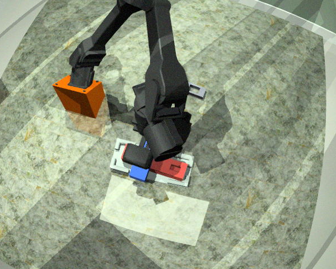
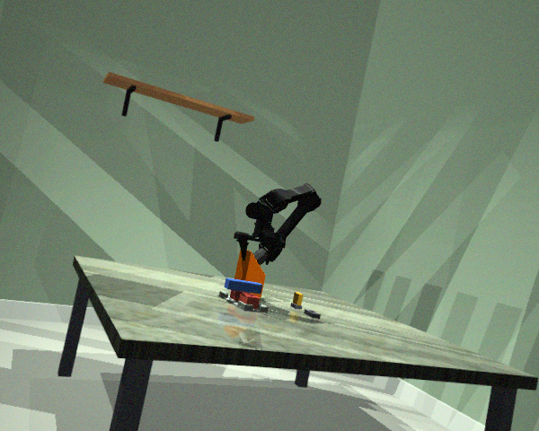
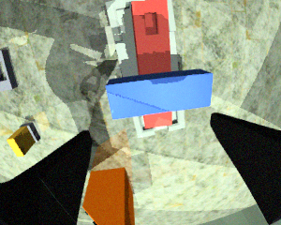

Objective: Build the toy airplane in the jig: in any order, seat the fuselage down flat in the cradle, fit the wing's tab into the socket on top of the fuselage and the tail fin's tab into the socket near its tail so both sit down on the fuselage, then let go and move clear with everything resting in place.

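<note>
The red fuselage (image 1: 168,170) (image 2: 250,299) (image 3: 152,52) lies lengthwise in the pale jig (image 1: 112,163) (image 3: 120,53) and looks flat. Its tail socket is empty. The blue wing (image 1: 139,172) (image 2: 242,285) (image 3: 161,96) lies crosswise on top of the fuselage; its tab and socket are hidden. The yellow tail fin (image 2: 298,298) (image 3: 21,141) stands upright at a small grey base, away from the jig; the arm hides it in the top view. My gripper (image 3: 152,127) is wide open and empty, above the wing, with no finger touching it.
A grey piece with a rectangular hole (image 2: 312,313) lies on the table near the tail fin. The orange pedestal (image 1: 78,101) (image 2: 256,273) (image 3: 110,197) carries the arm's base beside the jig. A wooden shelf (image 2: 181,100) hangs on the wall.
</note>
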